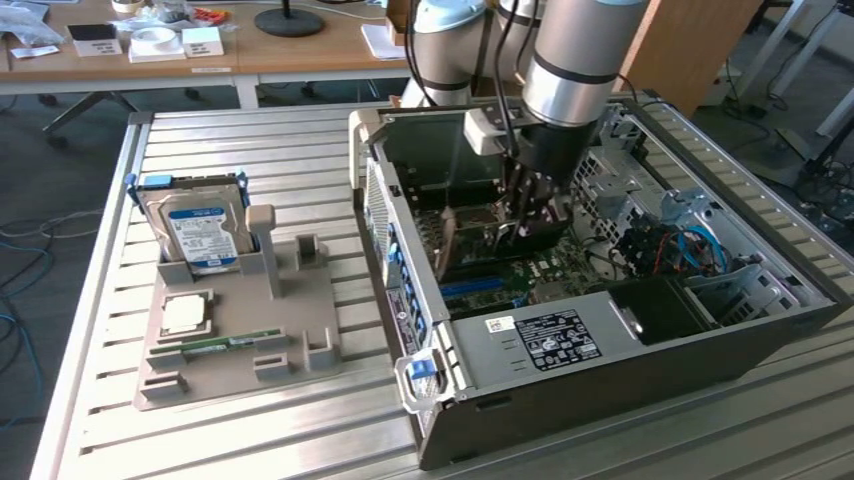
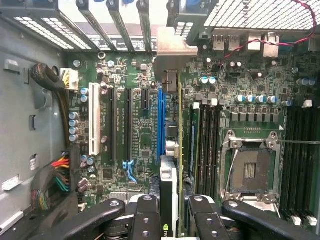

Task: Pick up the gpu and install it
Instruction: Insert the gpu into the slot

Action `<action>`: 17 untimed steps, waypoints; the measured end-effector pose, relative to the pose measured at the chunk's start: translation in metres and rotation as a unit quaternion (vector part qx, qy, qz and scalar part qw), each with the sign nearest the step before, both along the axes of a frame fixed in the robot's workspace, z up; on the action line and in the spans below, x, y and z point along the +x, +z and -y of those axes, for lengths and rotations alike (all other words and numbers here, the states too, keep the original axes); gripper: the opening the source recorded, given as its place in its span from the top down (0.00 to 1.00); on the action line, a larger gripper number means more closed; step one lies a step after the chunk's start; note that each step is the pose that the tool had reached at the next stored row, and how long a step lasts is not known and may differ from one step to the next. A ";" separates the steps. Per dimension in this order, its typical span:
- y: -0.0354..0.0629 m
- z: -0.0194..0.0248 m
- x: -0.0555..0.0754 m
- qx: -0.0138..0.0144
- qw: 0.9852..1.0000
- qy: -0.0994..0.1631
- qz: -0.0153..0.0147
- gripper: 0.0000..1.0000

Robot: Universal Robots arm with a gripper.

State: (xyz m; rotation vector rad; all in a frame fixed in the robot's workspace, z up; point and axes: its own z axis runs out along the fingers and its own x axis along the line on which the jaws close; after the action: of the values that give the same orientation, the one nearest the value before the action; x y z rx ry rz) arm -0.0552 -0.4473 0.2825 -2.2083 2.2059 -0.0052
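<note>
beige plastic holder (image 1: 254,330) lies at the left of the exterior view on the slatted metal table (image 1: 240,140). a blue-labelled hard drive (image 1: 200,235) stands upright in the holder's far end. nearer the lower edge of the frame, a square processor chip (image 1: 184,315) and a slim green ram stick (image 1: 230,345) lie flat in their recesses.

to the right of the holder, taking up the centre and right of the frame, an open computer case (image 1: 627,370) lies on its side with the motherboard (image 1: 561,270) facing up. a power supply (image 1: 561,335) with a black label sits at the case's near end.

the arm (image 1: 581,50) comes down from the upper centre into the case. its gripper (image 1: 534,225) is low over the board, clamped on the gpu (image 1: 470,245), which stands on edge.

in the wrist view the gripper (image 2: 172,220) has its black fingers (image 2: 146,220) pressed against both faces of the gpu (image 2: 169,175), seen edge-on. the card runs along the blue slot (image 2: 161,125), just beside it, between the dark expansion slots and the memory slots. its pale metal bracket (image 2: 172,47) reaches the row of rear slot openings. the empty processor socket (image 2: 248,172) lies well apart on the far side of the memory slots, and a white slot (image 2: 94,120) lies on the opposite side. i cannot tell whether the card's edge is seated in the slot.
</note>
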 end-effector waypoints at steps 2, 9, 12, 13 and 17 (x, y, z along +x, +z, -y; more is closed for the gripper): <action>-0.0006 0.0000 -0.002 0.000 1.000 0.000 0.000 0.73; -0.0013 0.0035 -0.002 0.001 1.000 -0.001 0.000 0.73; -0.0017 0.0036 -0.003 0.001 1.000 -0.002 0.000 0.73; -0.0018 0.0036 -0.003 0.001 1.000 -0.002 0.000 0.73; -0.0018 0.0037 -0.003 0.001 1.000 -0.002 0.000 0.73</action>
State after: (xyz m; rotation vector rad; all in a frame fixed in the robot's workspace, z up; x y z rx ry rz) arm -0.0586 -0.4510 0.2807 -2.2023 2.2095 -0.0034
